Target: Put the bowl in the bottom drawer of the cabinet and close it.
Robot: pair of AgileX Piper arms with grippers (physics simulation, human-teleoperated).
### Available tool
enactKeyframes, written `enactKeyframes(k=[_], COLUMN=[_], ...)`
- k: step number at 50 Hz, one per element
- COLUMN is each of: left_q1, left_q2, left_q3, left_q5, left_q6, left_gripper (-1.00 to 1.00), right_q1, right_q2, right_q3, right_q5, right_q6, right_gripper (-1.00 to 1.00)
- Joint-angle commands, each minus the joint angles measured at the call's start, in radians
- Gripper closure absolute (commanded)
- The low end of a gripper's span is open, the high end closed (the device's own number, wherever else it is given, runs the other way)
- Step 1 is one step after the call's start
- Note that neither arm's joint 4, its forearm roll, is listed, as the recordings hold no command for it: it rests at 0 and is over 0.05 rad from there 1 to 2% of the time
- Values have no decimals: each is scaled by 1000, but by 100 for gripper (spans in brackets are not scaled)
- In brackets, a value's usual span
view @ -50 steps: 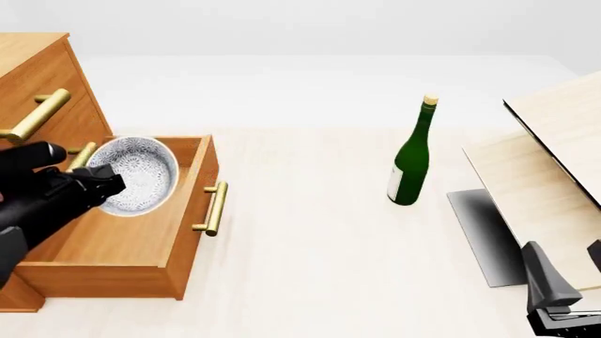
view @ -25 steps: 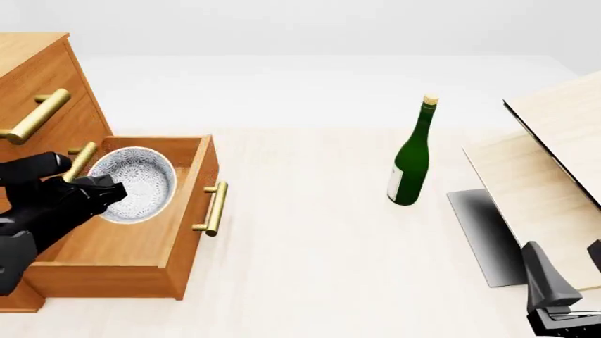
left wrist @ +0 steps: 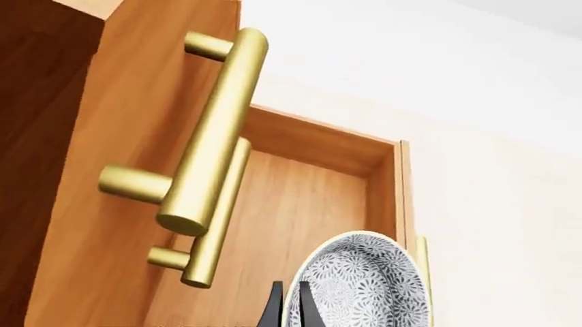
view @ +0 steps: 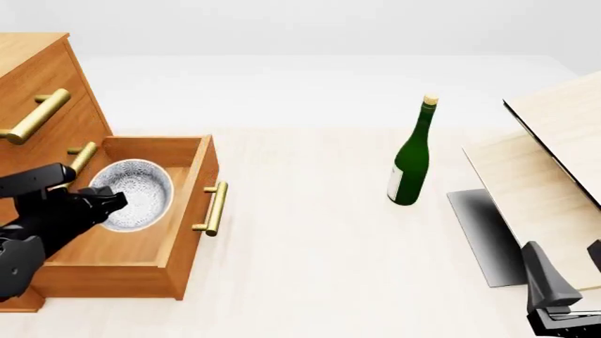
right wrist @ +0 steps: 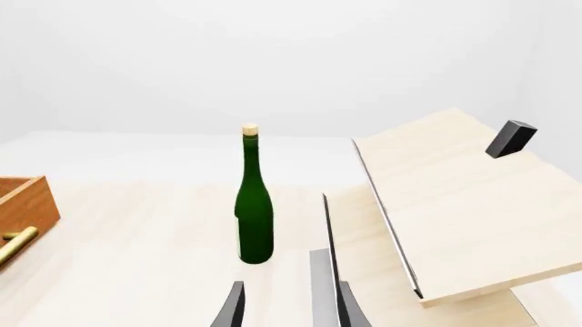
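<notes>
The speckled white bowl [view: 139, 191] hangs tilted on its side, low inside the pulled-out bottom drawer [view: 188, 211] of the orange-brown cabinet [view: 42, 88]. My left gripper [view: 109, 200] is shut on the bowl's rim. In the left wrist view its thin fingers [left wrist: 274, 308] pinch the edge of the bowl [left wrist: 364, 286] above the drawer floor [left wrist: 300, 204]. The drawer's short brass handle [view: 214, 208] faces the table's middle. My right gripper [view: 568, 274] sits at the near right, far from the cabinet. It is open, with nothing between its fingers [right wrist: 323, 289].
A tall green bottle [view: 412, 158] stands upright mid-table. Pale wood boards [view: 554, 162] lean at the right over a dark plate [view: 483, 232]. Two long brass handles [left wrist: 214, 129] of the upper drawers jut out just above the open drawer.
The left gripper has lowered the bowl from above the drawer's rim down into the drawer. The right arm has not moved.
</notes>
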Motion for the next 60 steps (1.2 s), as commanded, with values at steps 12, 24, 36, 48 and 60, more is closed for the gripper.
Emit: enactKeyframes(k=[12,24,36,48,60], left_q1=[26,31,39,45,58], left_q2=[79,117,138,171,203], left_q3=[6,5,8,12,21], left_q5=[-50,-67,-82,-102,-127], left_q6=[4,1,7,5,7], left_gripper=[100,100,100,100,100], right_q1=[0,0,0,0,0], right_q2=[0,0,0,0,0], right_q3=[0,0,0,0,0], right_q5=[0,0,0,0,0], right_q6=[0,0,0,0,0], right_gripper=[-100,-100,-100,-100,-100])
